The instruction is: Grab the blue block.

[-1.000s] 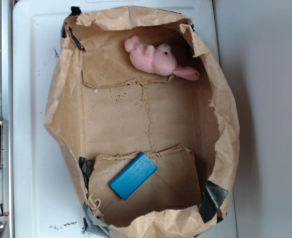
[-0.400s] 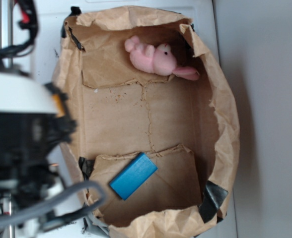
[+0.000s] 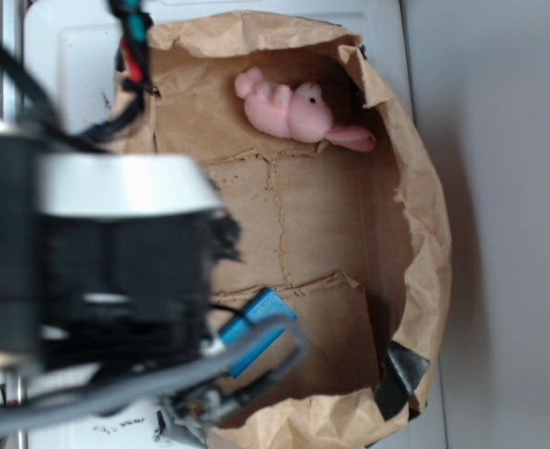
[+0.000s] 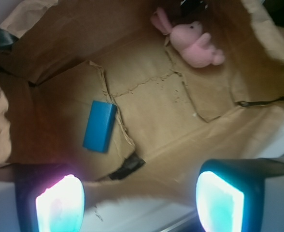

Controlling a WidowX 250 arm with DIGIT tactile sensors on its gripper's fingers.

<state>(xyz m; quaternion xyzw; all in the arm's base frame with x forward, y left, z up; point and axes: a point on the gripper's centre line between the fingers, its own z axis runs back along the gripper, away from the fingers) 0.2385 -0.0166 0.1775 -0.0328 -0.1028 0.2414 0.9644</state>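
Note:
The blue block lies flat on the floor of a torn-open brown paper bag, near the bag's end. In the exterior view my arm hangs over the bag's left side and covers part of the blue block. My gripper is open, its two lit pads wide apart with nothing between them. It hovers above the bag's near rim, well short of the block and apart from it. In the exterior view the fingers are hidden under the arm.
A pink plush toy lies at the bag's other end, also in the wrist view as the plush. The bag's walls stand up around the floor. Black tape patches a corner. The bag rests on a white surface.
My arm has swung in from the left and now covers the bag's left side and part of the blue block. Block and plush toy have not moved.

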